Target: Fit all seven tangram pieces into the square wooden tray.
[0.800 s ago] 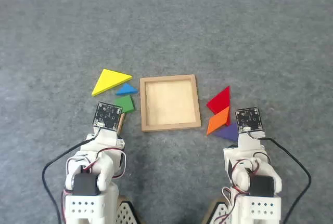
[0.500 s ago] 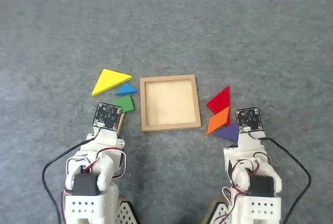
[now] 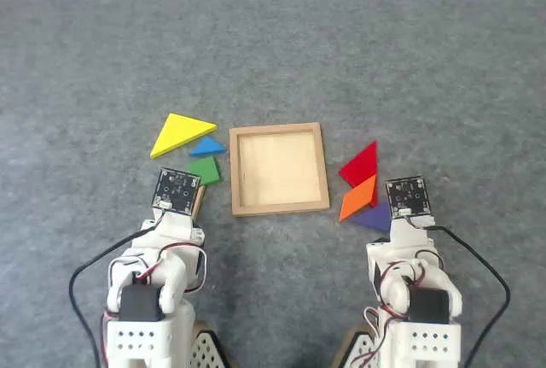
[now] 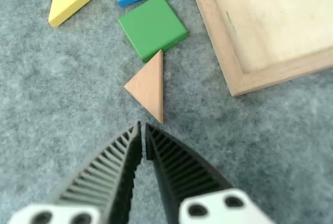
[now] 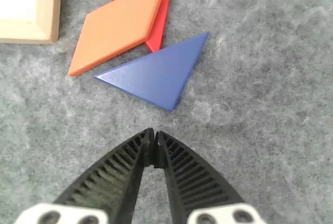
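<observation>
Nothing has moved: left fingers [image 4: 119, 156] and right fingers [image 5: 130, 162] stay closed, empty, low beside the tray [image 3: 280, 207]

The counter [image 3: 426, 69] is mottled grey, the tray [image 3: 280, 208] pale bare wood, the pieces a yellow triangle [image 3: 179, 131], light blue triangle [image 3: 207, 145], green square [image 3: 205, 169], tan triangle [image 4: 149, 86], red triangle [image 3: 362, 163], orange parallelogram [image 3: 358, 197] and indigo triangle [image 5: 157, 73], and the left gripper [image 4: 142, 126] and right gripper [image 5: 153, 133] black with ribbed faces.

The grey bench [image 3: 273, 61] carries the wooden tray [image 3: 279, 128]. Left of it lie the yellow triangle [image 3: 177, 133], blue triangle [image 3: 207, 145] and green square [image 3: 205, 169]. On its right lie the red triangle [image 3: 361, 166] and purple triangle [image 3: 374, 217].
</observation>
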### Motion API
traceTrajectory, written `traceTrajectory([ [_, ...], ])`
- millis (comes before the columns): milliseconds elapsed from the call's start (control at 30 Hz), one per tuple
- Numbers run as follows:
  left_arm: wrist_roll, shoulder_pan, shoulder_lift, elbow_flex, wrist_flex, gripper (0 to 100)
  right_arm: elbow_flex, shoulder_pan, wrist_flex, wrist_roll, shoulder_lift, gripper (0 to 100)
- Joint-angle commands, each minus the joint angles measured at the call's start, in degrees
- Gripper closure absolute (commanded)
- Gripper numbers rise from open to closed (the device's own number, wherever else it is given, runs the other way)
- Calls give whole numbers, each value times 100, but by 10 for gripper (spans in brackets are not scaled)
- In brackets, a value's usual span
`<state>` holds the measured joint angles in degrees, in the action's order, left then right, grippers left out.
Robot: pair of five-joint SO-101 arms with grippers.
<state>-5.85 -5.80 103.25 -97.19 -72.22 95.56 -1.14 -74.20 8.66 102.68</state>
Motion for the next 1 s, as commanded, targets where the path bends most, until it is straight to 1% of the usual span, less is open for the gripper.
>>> traceTrajectory([
  [0, 0, 62, 88, 84, -9, 987, 97, -22, -48, 70, 57, 991],
  [433, 0, 44, 88, 84, -9, 987, 97, -48, -48, 70, 57, 991],
  [667, 0, 35, 88, 84, -9, 987, 97, -470, -40, 70, 57, 991],
  [833, 0, 35, 88, 84, -9, 987, 97, -488, -40, 70, 57, 991],
  [967, 0, 35, 88, 84, -9, 987, 97, -479, 444, 79, 101, 991],
])
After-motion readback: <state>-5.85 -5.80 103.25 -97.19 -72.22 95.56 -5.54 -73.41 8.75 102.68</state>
